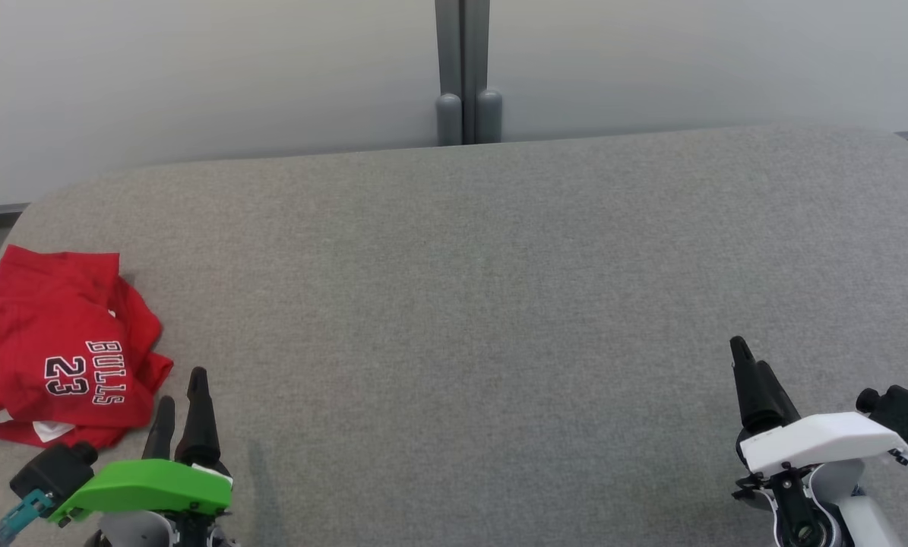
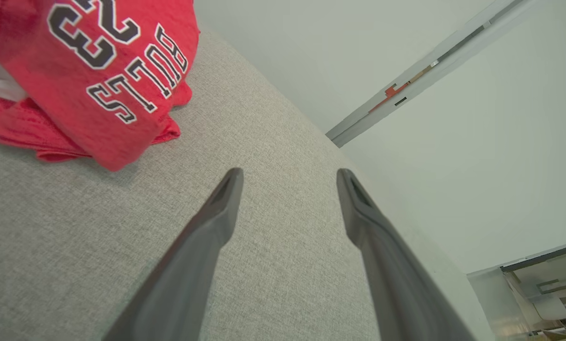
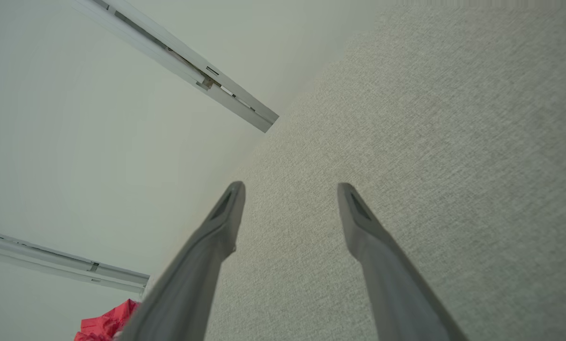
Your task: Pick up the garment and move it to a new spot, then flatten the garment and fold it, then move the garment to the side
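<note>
Since both arms hang over bare cloth with nothing in them, the step in hand reads as the first one, the pick-up, though the same picture would fit a garment already set aside; I cannot tell which for sure. The worktop (image 1: 454, 304), covered in grey fabric, runs wide and bare from its far edge to its near edge. The garment (image 1: 58, 357), red with "BULLS 23" printed on the top layer, lies in a loose, layered heap at the worktop's left edge, close to the near left corner.

The left gripper (image 2: 288, 171) stands with its fingers well apart and empty, just beside the heap on its right. The right gripper (image 3: 291, 185) is likewise spread wide and empty, over the near right corner, well apart from the garment.

If the pick-up is next, it calls for the left arm to swing left and pinch a free edge of the top layer.

The heap's left part is cut off in the head view. Its under layers are hidden, so its kind is unclear.
</note>
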Robot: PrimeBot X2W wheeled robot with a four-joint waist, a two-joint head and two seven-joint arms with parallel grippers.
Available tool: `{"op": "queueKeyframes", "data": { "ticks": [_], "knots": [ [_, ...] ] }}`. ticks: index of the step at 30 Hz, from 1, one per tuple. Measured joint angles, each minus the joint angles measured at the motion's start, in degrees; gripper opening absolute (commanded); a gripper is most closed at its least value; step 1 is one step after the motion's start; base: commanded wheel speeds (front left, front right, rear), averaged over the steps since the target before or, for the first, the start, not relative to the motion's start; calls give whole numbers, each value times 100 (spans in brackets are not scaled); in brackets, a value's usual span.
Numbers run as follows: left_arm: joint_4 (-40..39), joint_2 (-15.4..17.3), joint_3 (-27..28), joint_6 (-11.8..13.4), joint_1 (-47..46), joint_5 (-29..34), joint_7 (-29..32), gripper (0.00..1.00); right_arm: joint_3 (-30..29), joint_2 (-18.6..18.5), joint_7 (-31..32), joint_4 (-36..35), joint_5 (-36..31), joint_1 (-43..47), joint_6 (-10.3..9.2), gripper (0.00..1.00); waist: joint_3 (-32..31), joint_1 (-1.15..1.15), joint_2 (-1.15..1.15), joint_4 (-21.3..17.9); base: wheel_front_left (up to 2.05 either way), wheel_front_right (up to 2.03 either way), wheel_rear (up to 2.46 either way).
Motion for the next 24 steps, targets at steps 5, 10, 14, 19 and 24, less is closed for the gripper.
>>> {"op": "queueKeyframes", "data": {
  "ticks": [5, 10, 14, 19, 24],
  "knots": [
    [9, 54, -97, 55, 0, 447, -91, 100, 85, 3, -90, -21, -433, -4, 0, 100, 5, 0, 0, -6, 0, 0, 0],
    [23, 98, -232, 86, 0, 869, -178, 100, 104, 7, -189, -79, -860, -31, 0, 100, 14, 0, 0, 0, 0, 0, 0],
    [24, 159, -328, 142, 0, 1174, -250, 100, 151, 25, -260, -129, -1148, -40, 0, 100, 19, 0, 0, 7, 0, 0, 0],
    [-1, 223, -441, 201, -2, 1524, -339, 100, 218, 30, -333, -205, -1544, -125, 0, 100, 35, 0, 0, 13, 0, 0, 0],
    [27, 253, -558, 268, -104, 1902, -421, 100, 301, 36, -442, -189, -2003, -186, 0, 100, 51, 0, 0, 10, 0, 0, 0]
  ]
}}
